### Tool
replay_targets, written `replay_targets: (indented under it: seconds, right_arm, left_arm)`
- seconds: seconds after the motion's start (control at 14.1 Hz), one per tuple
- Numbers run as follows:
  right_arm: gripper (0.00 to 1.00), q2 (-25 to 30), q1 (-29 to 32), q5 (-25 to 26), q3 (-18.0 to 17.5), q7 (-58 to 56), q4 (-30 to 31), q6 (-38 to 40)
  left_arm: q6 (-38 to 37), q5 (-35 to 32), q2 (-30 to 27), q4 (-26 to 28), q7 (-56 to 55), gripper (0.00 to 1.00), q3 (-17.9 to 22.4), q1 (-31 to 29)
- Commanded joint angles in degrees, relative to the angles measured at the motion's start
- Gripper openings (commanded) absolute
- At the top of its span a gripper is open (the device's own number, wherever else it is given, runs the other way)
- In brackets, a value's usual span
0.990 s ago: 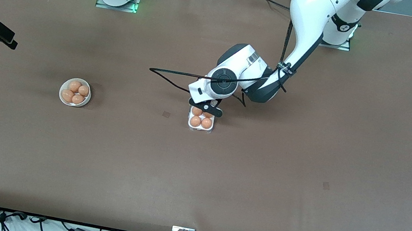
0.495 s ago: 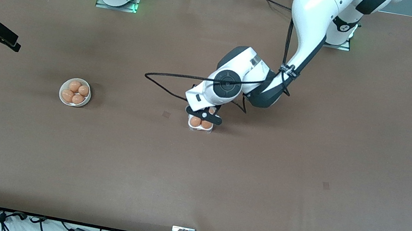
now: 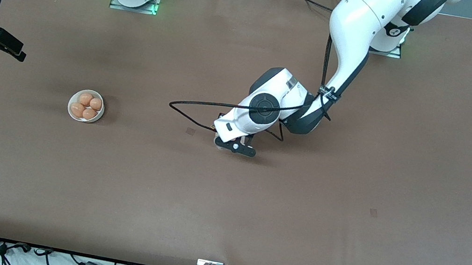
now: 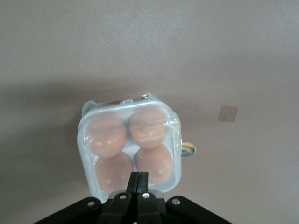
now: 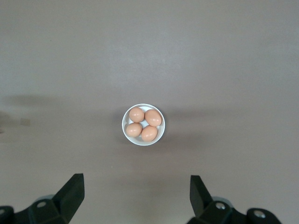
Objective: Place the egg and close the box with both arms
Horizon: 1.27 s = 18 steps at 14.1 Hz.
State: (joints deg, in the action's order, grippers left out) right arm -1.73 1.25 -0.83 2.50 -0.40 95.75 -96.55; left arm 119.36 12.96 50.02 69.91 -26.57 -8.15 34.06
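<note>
In the left wrist view the clear box (image 4: 128,147) sits on the table with its lid down over four tan eggs (image 4: 148,128). My left gripper (image 4: 138,175) is shut and empty, its joined fingertips resting on the lid's edge over the box. In the front view the left gripper (image 3: 238,148) and wrist cover nearly all of the box. My right gripper (image 5: 135,191) is open and empty, high over the white bowl (image 5: 126,133). In the front view the right gripper (image 3: 14,49) is at the right arm's end of the table.
The white bowl (image 3: 99,114) holds several tan eggs, toward the right arm's end from the box. A black cable (image 3: 193,106) loops off the left wrist above the table. A small dark square mark (image 3: 190,131) lies beside the box.
My left gripper moved toward the front camera across the box, whose eggs now lie under the wrist in the front view. My right gripper drifted slightly.
</note>
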Motion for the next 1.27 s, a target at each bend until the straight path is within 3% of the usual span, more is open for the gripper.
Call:
replay_targets:
  seconds: [0.0, 0.14, 0.28, 0.57, 0.78, 0.85, 0.99, 1.06, 1.2]
  right_arm:
    - [1.0, 1.8, 0.3, 0.7, -0.5, -0.7, 1.8, -1.2]
    - [1.0, 1.6, 0.4, 0.4, -0.4, -0.7, 1.5, -1.3]
    - [1.0, 1.7, 0.4, 0.4, -0.4, -0.7, 1.4, -1.0]
    - [1.0, 1.8, 0.4, 0.0, -0.4, -0.6, 1.3, -0.5]
    - [1.0, 1.9, 0.5, 0.0, 0.0, -1.0, 1.0, -0.3]
    - [1.0, 1.9, 0.6, 0.0, 0.1, -1.0, 1.0, -0.3]
    - [1.0, 1.9, 0.6, 0.0, 0.1, -1.3, 0.8, -0.5]
    - [1.0, 2.0, 0.6, 0.1, 0.0, -1.2, 0.5, -0.3]
    - [1.0, 2.1, 0.5, 0.3, -0.1, -1.4, 0.6, 0.0]
  left_arm:
    - [-0.3, -1.4, 0.9, -2.1, -1.0, 0.01, 0.9, 0.7]
    - [-1.1, -1.4, -0.2, -2.2, -1.2, 0.02, 0.9, 0.6]
    - [-4.2, -1.3, -1.8, -2.5, -1.2, 0.28, 0.9, -0.5]
    - [-11.8, -1.5, -7.1, -2.2, -0.9, 0.34, 0.8, -6.2]
    - [-21.4, -1.6, -11.6, -1.8, 4.0, 0.51, 0.9, -11.6]
    - [-24.1, -1.5, -13.0, -1.8, 7.2, 0.63, 0.8, -14.0]
    - [-29.2, -1.5, -15.3, -1.7, 10.8, 0.66, 0.5, -19.1]
    - [-30.7, -1.5, -16.3, -1.7, 12.2, 0.73, 0.6, -20.8]
    - [-33.4, -1.6, -17.8, -1.7, 15.1, 0.74, 0.9, -23.0]
